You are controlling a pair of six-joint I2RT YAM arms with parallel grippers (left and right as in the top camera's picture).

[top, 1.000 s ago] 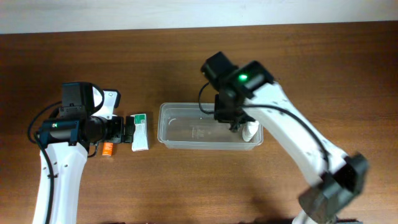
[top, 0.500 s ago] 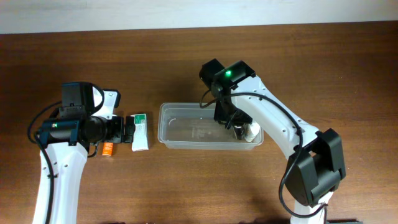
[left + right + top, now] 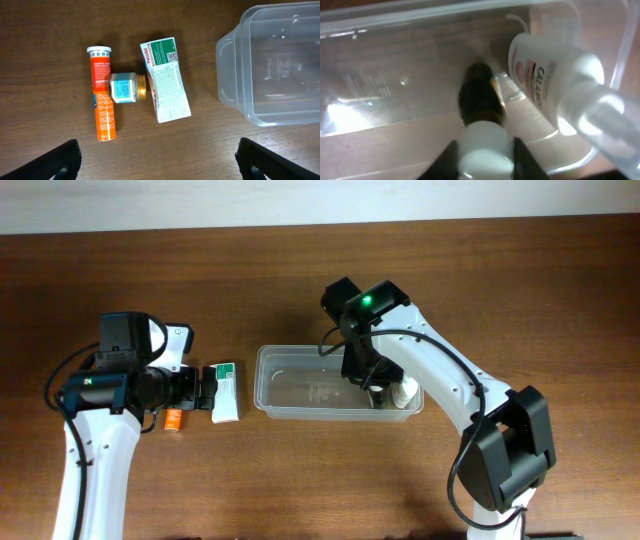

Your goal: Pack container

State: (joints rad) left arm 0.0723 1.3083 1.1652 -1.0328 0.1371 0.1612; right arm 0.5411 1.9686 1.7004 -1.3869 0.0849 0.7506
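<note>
The clear plastic container (image 3: 300, 390) sits mid-table; it also shows in the left wrist view (image 3: 272, 75) and in the right wrist view (image 3: 395, 75). My right gripper (image 3: 376, 388) is down inside its right end, opening around a dark bottle with a white cap (image 3: 481, 125). A white bottle (image 3: 540, 75) lies in the container beside it. My left gripper (image 3: 205, 388) is open and empty, left of the container, above an orange tube (image 3: 102, 95), a small jar (image 3: 125, 88) and a green-and-white box (image 3: 167, 80).
The orange tube (image 3: 173, 419) and the box (image 3: 225, 392) lie on the brown wooden table (image 3: 300, 480) just left of the container. A white wall edge runs along the back.
My right gripper has lowered slightly into the container's right end with the dark bottle. The left arm has not moved.
</note>
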